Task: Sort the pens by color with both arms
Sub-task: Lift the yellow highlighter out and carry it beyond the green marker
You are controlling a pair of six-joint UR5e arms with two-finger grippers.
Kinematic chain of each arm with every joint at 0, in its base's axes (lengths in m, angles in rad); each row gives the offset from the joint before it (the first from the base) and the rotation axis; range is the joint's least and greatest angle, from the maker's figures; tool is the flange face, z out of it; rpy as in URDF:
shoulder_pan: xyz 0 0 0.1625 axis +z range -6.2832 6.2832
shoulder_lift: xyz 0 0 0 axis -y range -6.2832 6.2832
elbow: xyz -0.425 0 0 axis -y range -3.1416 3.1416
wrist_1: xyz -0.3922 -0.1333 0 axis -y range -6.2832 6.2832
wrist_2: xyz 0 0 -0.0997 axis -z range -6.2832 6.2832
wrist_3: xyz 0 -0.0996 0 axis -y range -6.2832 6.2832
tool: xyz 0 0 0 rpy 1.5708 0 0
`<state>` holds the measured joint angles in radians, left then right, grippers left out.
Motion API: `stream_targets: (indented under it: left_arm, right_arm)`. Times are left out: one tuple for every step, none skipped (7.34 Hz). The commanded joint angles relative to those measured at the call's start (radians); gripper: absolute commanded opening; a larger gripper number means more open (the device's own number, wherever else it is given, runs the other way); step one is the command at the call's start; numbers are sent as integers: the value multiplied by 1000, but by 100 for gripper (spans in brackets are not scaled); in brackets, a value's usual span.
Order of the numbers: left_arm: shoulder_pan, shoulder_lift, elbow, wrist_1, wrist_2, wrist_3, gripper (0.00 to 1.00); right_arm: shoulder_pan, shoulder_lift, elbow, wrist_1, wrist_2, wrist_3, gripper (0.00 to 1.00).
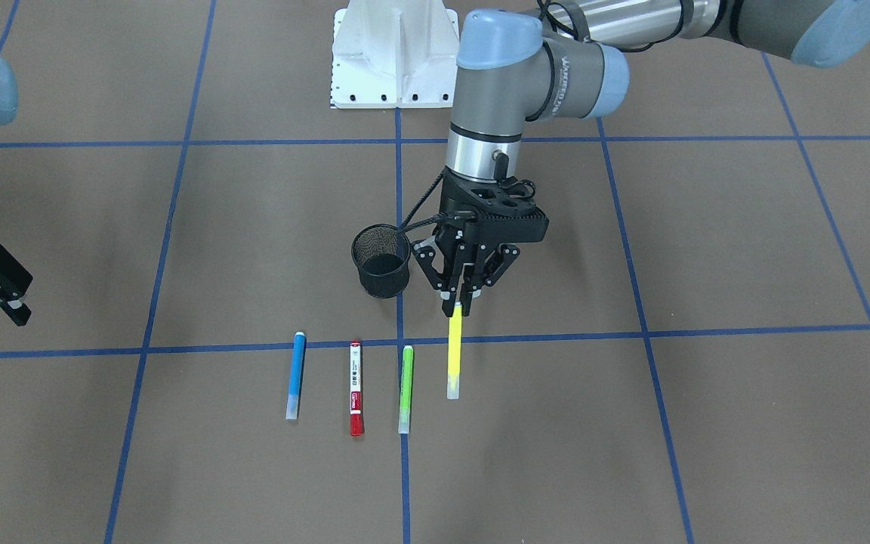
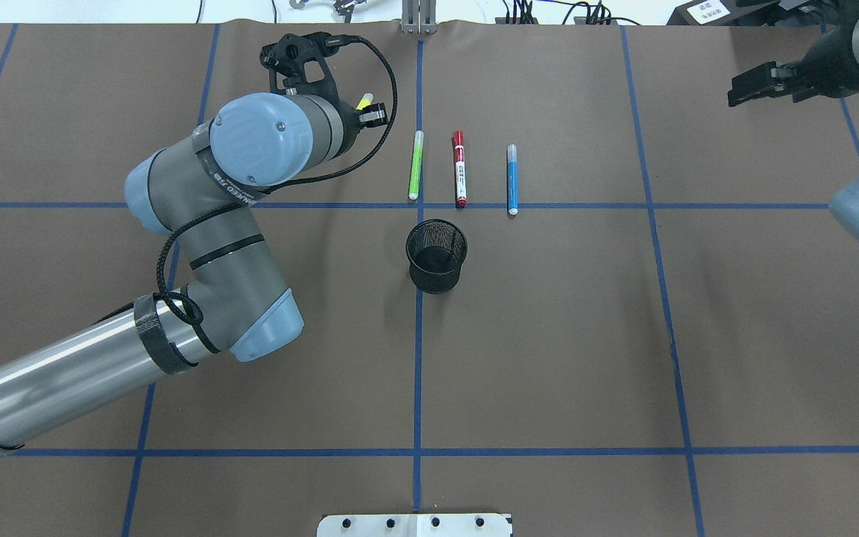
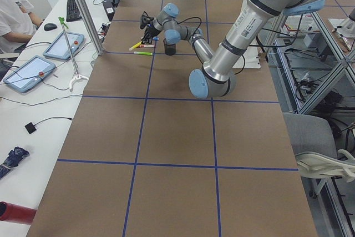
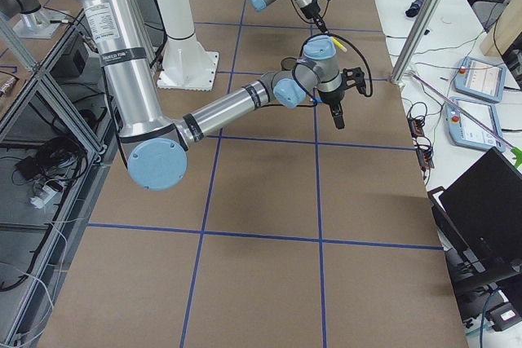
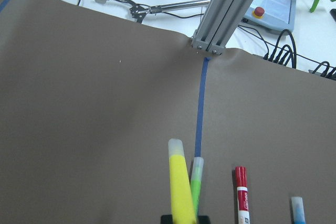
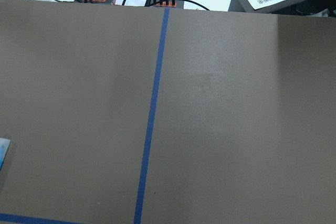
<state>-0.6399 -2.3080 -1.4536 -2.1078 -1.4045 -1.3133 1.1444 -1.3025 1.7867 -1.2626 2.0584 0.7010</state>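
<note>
My left gripper (image 1: 459,300) is shut on the top end of the yellow pen (image 1: 454,355), which hangs tilted with its lower tip well above the table; it also shows in the left wrist view (image 5: 181,187). The green pen (image 1: 405,389), the white-barrelled pen with red cap (image 1: 356,389) and the blue pen (image 1: 296,374) lie side by side to its right in the overhead view. My right gripper (image 2: 739,88) hovers far off at the table's right far corner, open and empty.
A black mesh cup (image 1: 381,264) stands upright just beside my left gripper, on the robot's side of the pen row. The white mounting base (image 1: 396,53) is at the robot's edge. Blue tape lines grid the brown table (image 1: 707,423).
</note>
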Motion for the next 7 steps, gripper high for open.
stream_targets:
  left_arm:
    - [2, 10, 139, -182, 51, 34, 0]
    - [8, 10, 162, -181, 96, 34, 0]
    - [20, 7, 183, -181, 104, 34, 0]
    - [25, 7, 188, -179, 105, 34, 0]
    - [38, -1, 193, -175, 116, 32, 0]
    - [52, -2, 194, -164, 140, 31, 0]
    - [57, -5, 194, -159, 150, 29, 0]
  right_arm:
    - [0, 2, 5, 2, 2, 0, 99]
    - [0, 2, 5, 2, 2, 0, 99]
    - [-2, 2, 3, 2, 2, 0, 99]
    - [-3, 2, 2, 2, 2, 0, 99]
    - [-3, 2, 2, 2, 2, 0, 99]
    - [-3, 2, 3, 2, 2, 0, 99]
    - [-3, 2, 3, 2, 2, 0, 99]
